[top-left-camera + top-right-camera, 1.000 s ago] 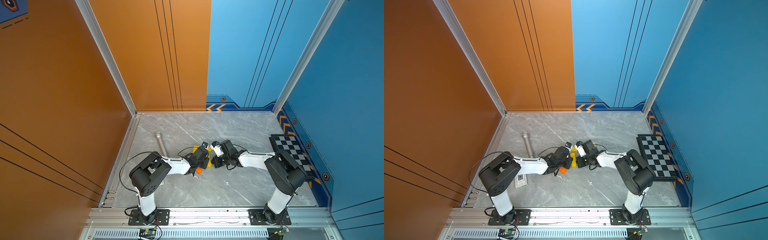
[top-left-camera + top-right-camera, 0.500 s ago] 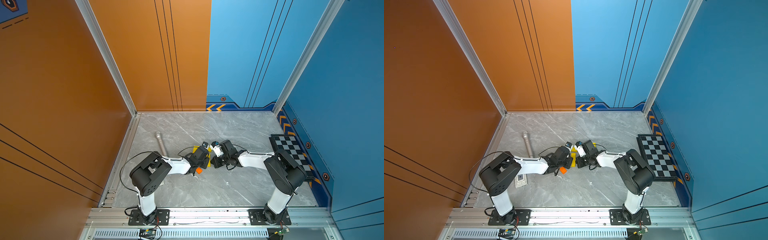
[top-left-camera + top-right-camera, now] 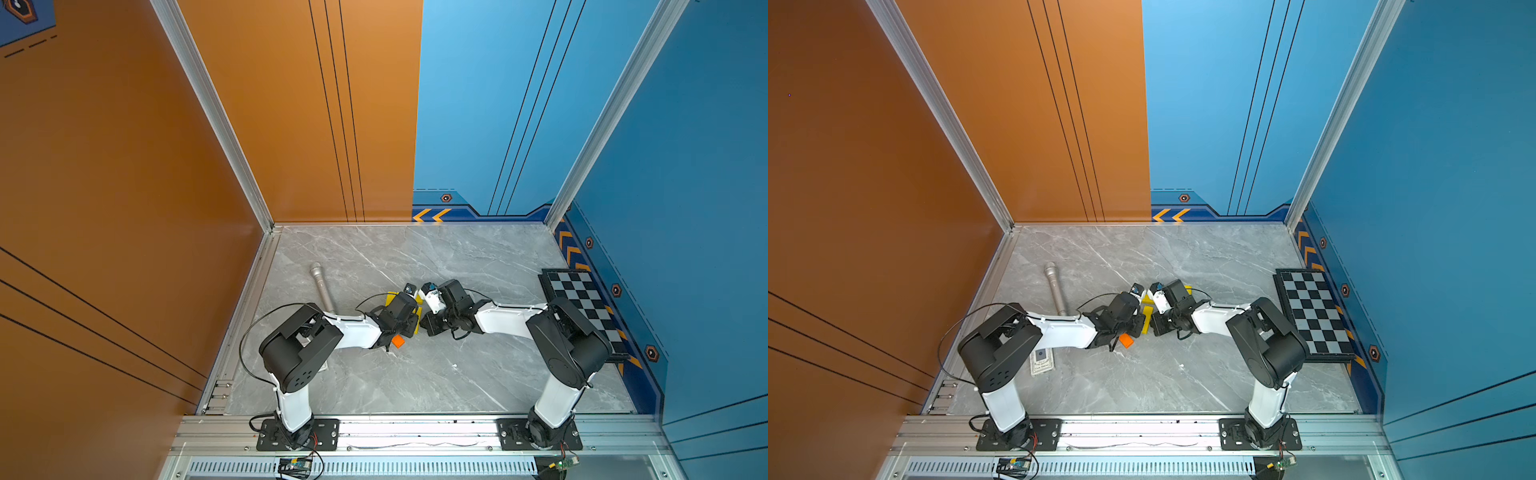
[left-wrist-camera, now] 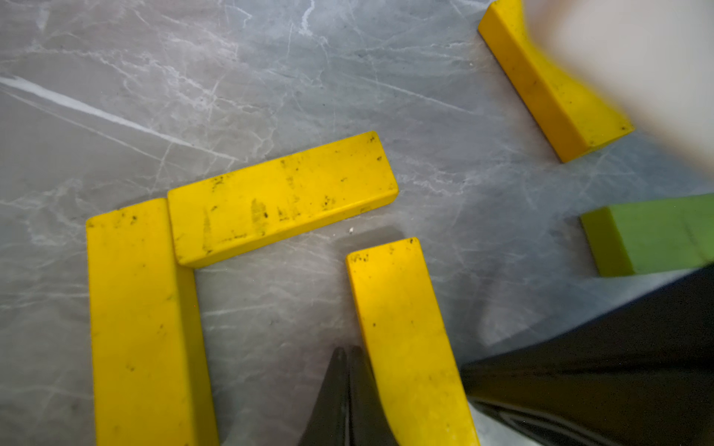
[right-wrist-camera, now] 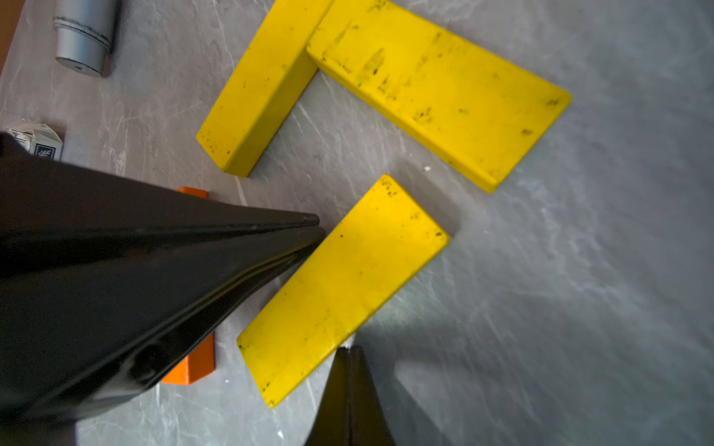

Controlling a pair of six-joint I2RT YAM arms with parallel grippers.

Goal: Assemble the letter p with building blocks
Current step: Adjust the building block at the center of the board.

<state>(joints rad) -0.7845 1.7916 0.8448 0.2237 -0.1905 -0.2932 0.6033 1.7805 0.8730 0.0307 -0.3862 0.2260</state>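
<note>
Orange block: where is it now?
In both top views the orange block lies mid-table beside the left arm, on the robot-base side of the yellow blocks. In the right wrist view the left fingers hide its middle.

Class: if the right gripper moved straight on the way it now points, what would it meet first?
The loose yellow bar, lying just ahead of the shut right gripper. The tip seems to be at the bar's long edge, though touch is unclear. The left gripper sits by the opposite edge.
</note>
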